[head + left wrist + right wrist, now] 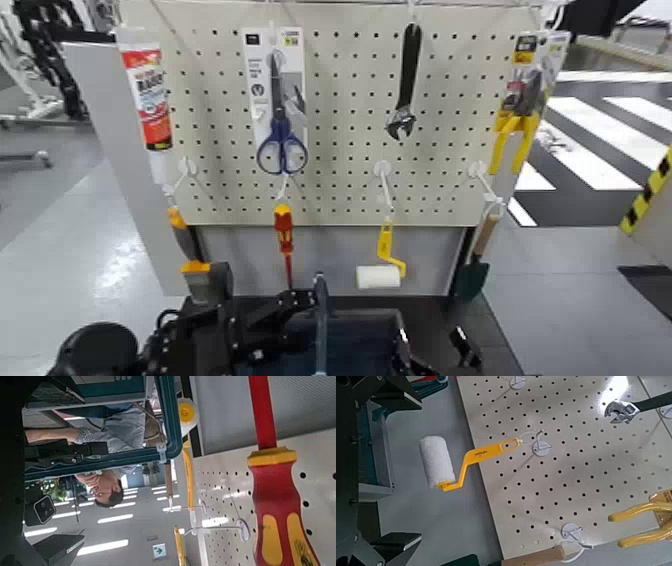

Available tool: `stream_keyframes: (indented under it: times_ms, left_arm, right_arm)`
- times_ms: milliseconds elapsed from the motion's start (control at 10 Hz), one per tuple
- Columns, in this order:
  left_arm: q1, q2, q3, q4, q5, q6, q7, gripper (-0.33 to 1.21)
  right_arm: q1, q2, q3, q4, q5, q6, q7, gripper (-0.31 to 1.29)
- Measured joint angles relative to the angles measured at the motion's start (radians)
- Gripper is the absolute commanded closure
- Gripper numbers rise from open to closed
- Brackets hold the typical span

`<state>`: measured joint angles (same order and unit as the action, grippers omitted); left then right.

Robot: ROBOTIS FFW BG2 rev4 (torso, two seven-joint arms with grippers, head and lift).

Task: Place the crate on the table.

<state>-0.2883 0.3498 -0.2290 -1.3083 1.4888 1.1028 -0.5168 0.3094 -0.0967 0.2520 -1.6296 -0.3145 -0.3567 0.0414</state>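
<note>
A cream pegboard (340, 110) of hung tools fills the background. Below it the crate (345, 340) sits low, held by neither arm; the left gripper (255, 320) is by its left side, finger spread unreadable, the right gripper unseen.

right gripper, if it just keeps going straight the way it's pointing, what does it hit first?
Probably the pegboard: the right wrist view faces it squarely, with the paint roller hanging just off its edge. Depth is unclear, and the gripper itself isn't clearly visible.

Workshop, pegboard (340, 110) hung with scissors (281, 120), wrench (405, 80) (packaged pliers (520, 110) too)
</note>
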Motion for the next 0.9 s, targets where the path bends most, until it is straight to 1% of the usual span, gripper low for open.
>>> stream_keyframes:
  times_ms: [200, 400, 500, 600, 700, 800, 900]
  left_arm:
    - [0.088, -0.026, 0.102, -0.119, -0.099, -0.012, 0.023, 0.08]
    - [0.182, -0.052, 0.202, -0.252, -0.225, -0.067, 0.072, 0.08]
    - [0.224, -0.065, 0.238, -0.313, -0.306, -0.103, 0.090, 0.08]
    - [0.257, -0.074, 0.251, -0.354, -0.394, -0.159, 0.050, 0.08]
    - [0.279, -0.079, 0.240, -0.374, -0.483, -0.244, -0.003, 0.08]
    - [0.302, -0.080, 0.222, -0.395, -0.568, -0.345, -0.016, 0.08]
    - [0.331, -0.082, 0.208, -0.419, -0.651, -0.454, -0.002, 0.08]
  right_arm:
    - [0.002, 0.000, -0.001, -0.001, 0.000, 0.001, 0.000, 0.14]
    - [0.003, 0.000, -0.002, -0.002, 0.000, 0.001, 0.000, 0.14]
    - [0.004, 0.001, -0.003, -0.003, 0.000, 0.001, 0.000, 0.14]
    - [0.005, 0.001, -0.003, -0.004, 0.000, 0.001, 0.000, 0.14]
    - [0.005, 0.001, -0.004, -0.005, 0.000, 0.001, 0.000, 0.14]
    - [0.005, 0.001, -0.004, -0.006, 0.000, 0.000, 0.000, 0.14]
    - [0.006, 0.001, -0.005, -0.006, 0.000, 0.000, 0.000, 0.14]
